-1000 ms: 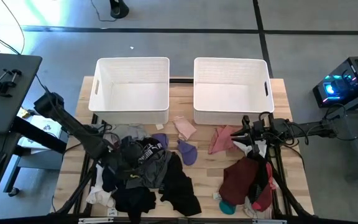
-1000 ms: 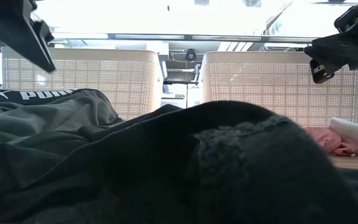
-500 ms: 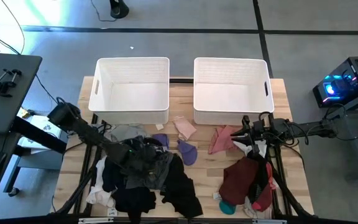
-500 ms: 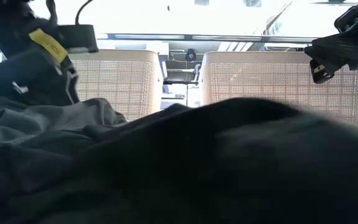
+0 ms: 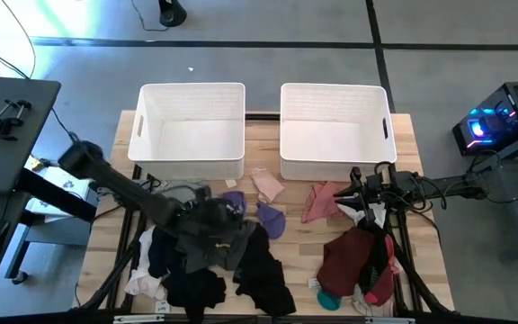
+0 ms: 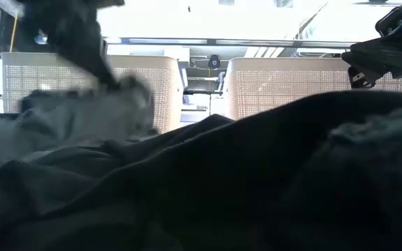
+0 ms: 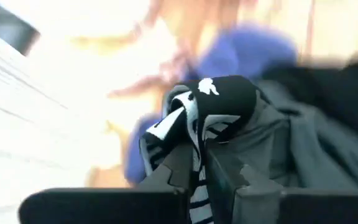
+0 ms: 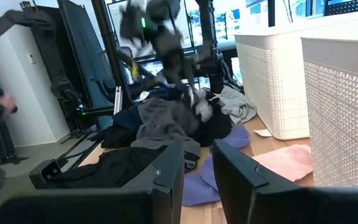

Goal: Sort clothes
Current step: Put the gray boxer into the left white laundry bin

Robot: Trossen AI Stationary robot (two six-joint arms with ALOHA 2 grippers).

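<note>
Left wrist view | left end effector [image 7: 197, 163] clamped on black-and-white garment [image 7: 219, 102] | right end effector [image 5: 364, 200] slightly parted, empty

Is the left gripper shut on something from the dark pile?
Shut. In the left wrist view the left gripper pinches a black-and-white waistband between its fingers, over the dark pile.

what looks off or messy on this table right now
Both white bins sit empty while the clothes lie in tangled heaps. The left gripper has pinched a black-and-white waistband; nothing looks damaged.
</note>
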